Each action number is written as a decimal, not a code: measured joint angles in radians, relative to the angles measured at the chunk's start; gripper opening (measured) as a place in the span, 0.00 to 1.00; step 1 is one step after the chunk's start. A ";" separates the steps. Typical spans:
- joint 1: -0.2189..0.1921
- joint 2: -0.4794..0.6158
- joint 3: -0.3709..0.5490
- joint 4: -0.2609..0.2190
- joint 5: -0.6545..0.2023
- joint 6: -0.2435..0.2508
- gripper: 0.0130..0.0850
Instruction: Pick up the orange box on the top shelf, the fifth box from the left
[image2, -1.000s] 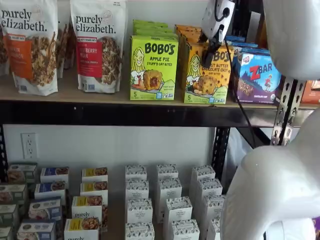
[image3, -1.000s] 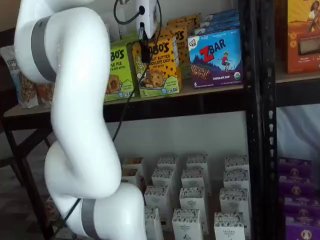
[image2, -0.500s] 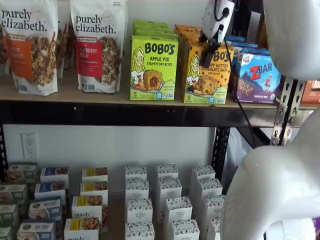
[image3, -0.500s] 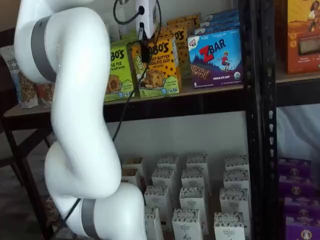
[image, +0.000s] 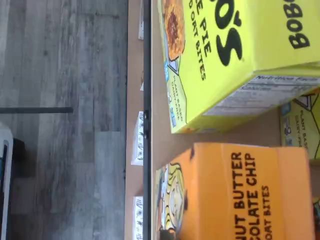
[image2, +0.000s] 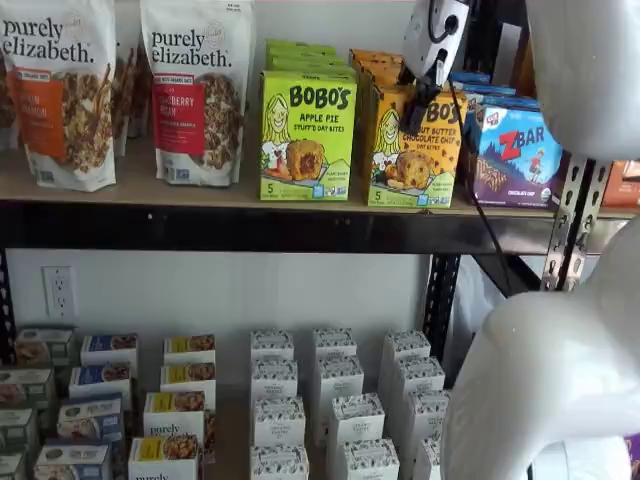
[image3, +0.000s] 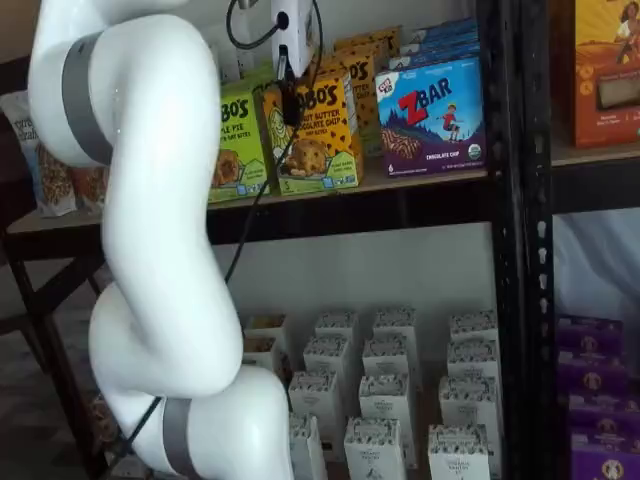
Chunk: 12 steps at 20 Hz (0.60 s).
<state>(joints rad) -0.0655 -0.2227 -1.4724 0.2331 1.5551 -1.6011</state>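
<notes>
The orange box (image2: 415, 160) stands on the top shelf (image2: 150, 190) between a green Bobo's box and a ZBar box; it also shows in a shelf view (image3: 320, 140). The gripper (image2: 415, 112) hangs from above at the box's top edge, and one black finger lies over the upper front face. It shows the same way in a shelf view (image3: 290, 105). No gap between fingers shows, so I cannot tell open from shut. In the wrist view the orange box's top (image: 240, 195) is close below the camera.
The green Apple Pie box (image2: 307, 135) stands close on the left, the ZBar box (image2: 515, 150) close on the right. More orange boxes stand behind. Granola bags (image2: 195, 90) stand further left. A black upright (image3: 510, 250) rises at the right. Small white boxes (image2: 335, 400) fill the lower level.
The gripper has narrowed slightly. Nothing else has moved.
</notes>
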 joint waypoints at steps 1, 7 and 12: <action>-0.001 -0.001 0.001 0.001 -0.002 0.000 0.56; -0.004 -0.005 0.005 0.008 -0.007 -0.003 0.39; -0.003 -0.004 0.002 0.002 -0.003 -0.002 0.39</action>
<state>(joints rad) -0.0682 -0.2267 -1.4700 0.2352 1.5520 -1.6033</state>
